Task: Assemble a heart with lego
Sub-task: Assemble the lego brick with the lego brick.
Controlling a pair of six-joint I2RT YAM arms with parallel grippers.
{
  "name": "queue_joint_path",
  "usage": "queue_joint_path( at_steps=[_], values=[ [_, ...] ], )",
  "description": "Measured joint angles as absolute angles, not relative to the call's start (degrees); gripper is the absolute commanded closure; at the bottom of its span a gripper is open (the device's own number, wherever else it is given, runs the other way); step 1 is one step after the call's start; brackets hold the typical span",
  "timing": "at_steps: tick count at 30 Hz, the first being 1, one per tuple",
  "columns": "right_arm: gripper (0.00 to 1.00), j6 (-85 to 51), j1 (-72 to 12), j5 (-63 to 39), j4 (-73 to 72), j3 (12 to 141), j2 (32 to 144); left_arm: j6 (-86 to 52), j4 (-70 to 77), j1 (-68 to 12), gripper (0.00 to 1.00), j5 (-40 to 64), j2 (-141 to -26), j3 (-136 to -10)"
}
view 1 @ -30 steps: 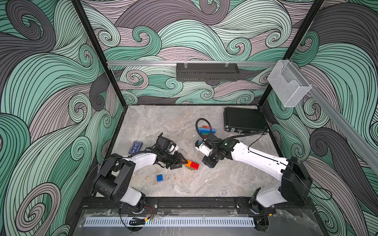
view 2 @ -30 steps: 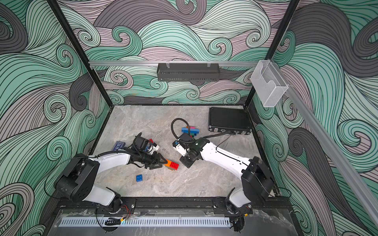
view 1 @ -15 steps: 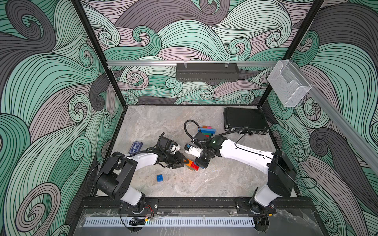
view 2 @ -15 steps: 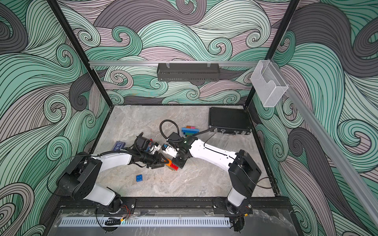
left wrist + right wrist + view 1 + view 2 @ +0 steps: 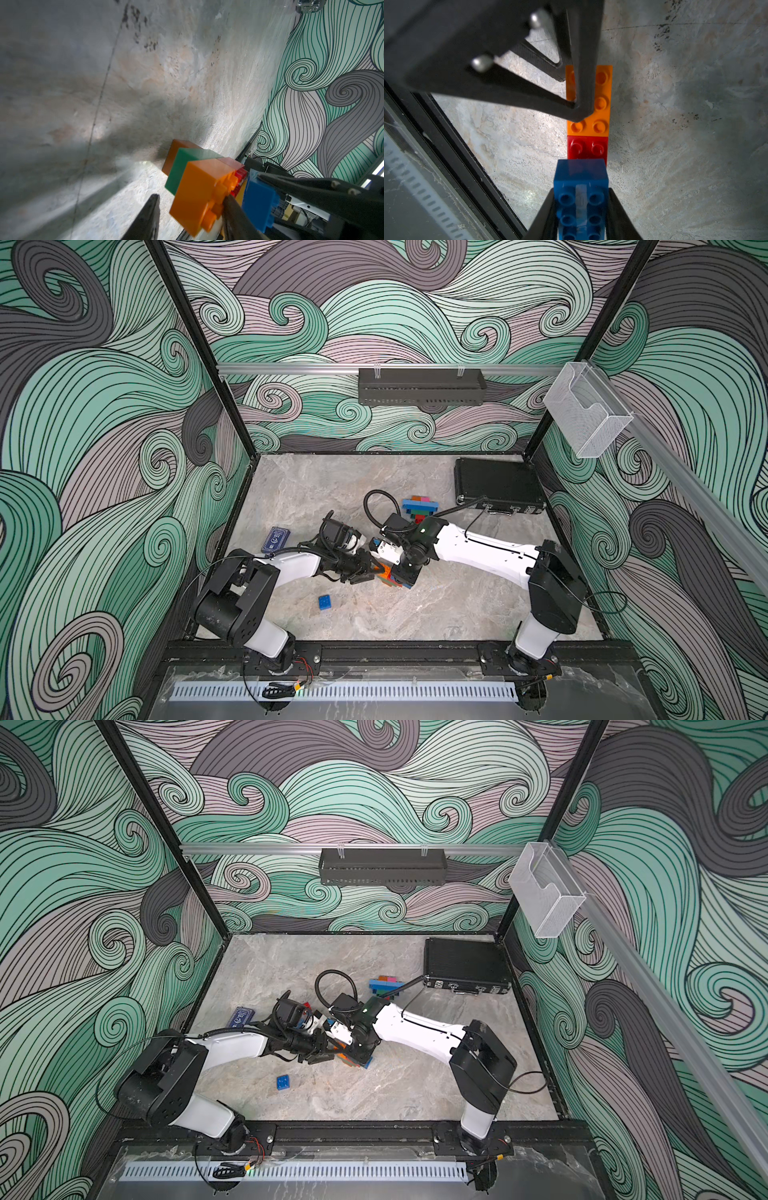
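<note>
While the right claw (image 5: 581,207) pinches a blue brick (image 5: 581,176), the left claw (image 5: 190,198) stands part open. One finger (image 5: 234,218) touches the orange brick (image 5: 197,180).

The lego bricks (image 5: 419,506) are hard, glossy plastic. The orange brick (image 5: 602,97) and red brick (image 5: 587,147) catch highlights on their studs, the blue brick (image 5: 581,176) is opaque, and the green brick (image 5: 182,166) shows a smooth satin side. The fingers (image 5: 148,218) are matt black plastic with bright metal screw heads (image 5: 481,62). The table (image 5: 332,489) looks like matt, mottled stone with dark specks. At its two o'clock corner the case (image 5: 496,485) is black and finely textured, with shiny metal latches (image 5: 307,6). At twelve o'clock runs a brushed aluminium rail (image 5: 291,369). The arm shells (image 5: 478,549) are smooth white.
</note>
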State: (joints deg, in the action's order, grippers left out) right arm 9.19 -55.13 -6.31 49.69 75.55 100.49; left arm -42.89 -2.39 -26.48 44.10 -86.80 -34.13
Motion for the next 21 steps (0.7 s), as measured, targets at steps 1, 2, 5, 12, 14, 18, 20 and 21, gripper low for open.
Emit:
queue_joint_path(
  at_steps=[1, 2, 5, 12, 14, 18, 20, 21],
  values=[
    [0.73, 9.0, -55.2, -6.2, 50.0, 76.0, 101.0, -42.9, -2.1, -26.5, 0.53, 44.1, -86.8, -34.0],
    [0.73, 8.9, -55.2, -6.1, 50.0, 76.2, 101.1, -43.0, -2.0, -26.5, 0.53, 44.1, -86.8, -33.9],
    [0.73, 8.5, -55.2, -5.3, 50.1, 76.4, 101.3, -43.1, -1.5, -26.5, 0.53, 44.1, -86.8, -33.7],
    [0.73, 8.1, -55.3, -3.6, 50.3, 77.0, 102.0, -43.1, -1.2, -26.5, 0.53, 44.1, -86.8, -33.6],
    [0.73, 8.0, -55.4, -3.5, 50.3, 77.0, 102.0, -43.1, -1.2, -26.5, 0.53, 44.1, -86.8, -33.6],
    [0.73, 7.5, -55.9, -3.4, 50.3, 77.0, 102.2, -43.1, -1.2, -26.5, 0.53, 44.1, -86.8, -33.6],
    [0.74, 7.2, -56.2, -3.0, 50.3, 77.1, 102.3, -43.1, -1.1, -26.5, 0.53, 44.1, -86.9, -33.6],
    [0.74, 7.0, -56.4, -2.9, 50.3, 77.1, 102.3, -43.1, -1.0, -26.5, 0.53, 44.1, -86.9, -33.6]
  ],
)
